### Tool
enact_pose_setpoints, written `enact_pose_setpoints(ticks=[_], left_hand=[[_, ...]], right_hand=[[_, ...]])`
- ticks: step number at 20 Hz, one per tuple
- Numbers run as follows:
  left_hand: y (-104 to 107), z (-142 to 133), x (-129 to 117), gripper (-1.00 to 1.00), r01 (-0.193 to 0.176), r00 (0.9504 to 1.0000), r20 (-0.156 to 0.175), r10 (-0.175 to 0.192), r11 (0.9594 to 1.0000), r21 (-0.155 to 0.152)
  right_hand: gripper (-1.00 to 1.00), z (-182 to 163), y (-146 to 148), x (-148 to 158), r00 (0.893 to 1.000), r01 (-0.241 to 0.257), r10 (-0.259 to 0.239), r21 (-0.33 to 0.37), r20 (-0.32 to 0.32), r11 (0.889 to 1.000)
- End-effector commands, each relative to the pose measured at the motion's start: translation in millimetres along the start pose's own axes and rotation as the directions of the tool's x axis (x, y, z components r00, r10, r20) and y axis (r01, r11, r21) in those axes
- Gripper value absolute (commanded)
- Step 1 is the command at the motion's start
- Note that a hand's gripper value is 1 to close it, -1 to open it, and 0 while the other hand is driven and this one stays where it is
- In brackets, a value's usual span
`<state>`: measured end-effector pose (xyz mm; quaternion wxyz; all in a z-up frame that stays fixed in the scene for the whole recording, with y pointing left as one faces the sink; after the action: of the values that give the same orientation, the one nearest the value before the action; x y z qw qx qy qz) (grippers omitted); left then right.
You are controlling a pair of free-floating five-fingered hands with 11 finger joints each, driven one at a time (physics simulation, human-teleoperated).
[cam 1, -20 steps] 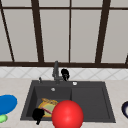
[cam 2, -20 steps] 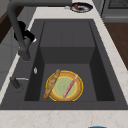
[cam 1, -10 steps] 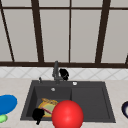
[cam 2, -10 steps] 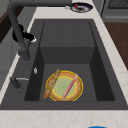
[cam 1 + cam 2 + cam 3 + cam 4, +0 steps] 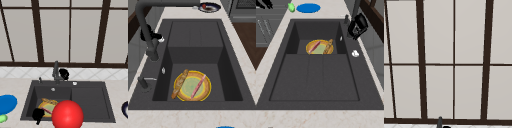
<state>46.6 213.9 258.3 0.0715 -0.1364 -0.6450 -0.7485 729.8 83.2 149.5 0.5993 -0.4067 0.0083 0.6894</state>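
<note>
My right hand (image 5: 64,74) hovers at the back rim of the sink, right beside the dark faucet (image 5: 55,72). In the left side view this hand (image 5: 149,35) sits partly behind the faucet's stem (image 5: 145,30); in the right side view it (image 5: 358,26) is just in front of the stem. My left hand (image 5: 38,115) floats idle over the sink's front left corner, fingers relaxed. A yellow plate (image 5: 192,85) lies in the basin with a breadstick (image 5: 179,83) and a pink stick (image 5: 198,86) on it. A big red ball (image 5: 67,115) hangs low in the front view.
The dark single-basin sink (image 5: 90,100) is set in a pale counter. A blue plate (image 5: 6,103) and a green item (image 5: 2,118) lie on the counter at left, a dark bowl (image 5: 125,109) at right. A small white knob (image 5: 355,53) sits on the back rim.
In the left side view the right hand has edged a little further behind the faucet stem. The left hand, the plate and the ball are where they were.
</note>
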Motion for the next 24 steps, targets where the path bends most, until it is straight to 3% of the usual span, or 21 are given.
enact_pose_setpoints(ticks=[1,4,24], left_hand=[[0,0,0,0.00,0.000,1.0000,0.000,0.000,1.0000,0.000],[0,0,0,0.00,0.000,1.0000,0.000,0.000,1.0000,0.000],[0,0,0,0.00,0.000,1.0000,0.000,0.000,1.0000,0.000]], right_hand=[[1.00,15,-13,18,0.997,-0.029,0.027,-0.021,-0.066,0.999],[1.00,17,-7,29,0.983,-0.102,0.097,-0.024,-0.155,0.994],[1.00,12,-10,35,0.987,-0.086,0.079,-0.045,-0.142,0.995]])
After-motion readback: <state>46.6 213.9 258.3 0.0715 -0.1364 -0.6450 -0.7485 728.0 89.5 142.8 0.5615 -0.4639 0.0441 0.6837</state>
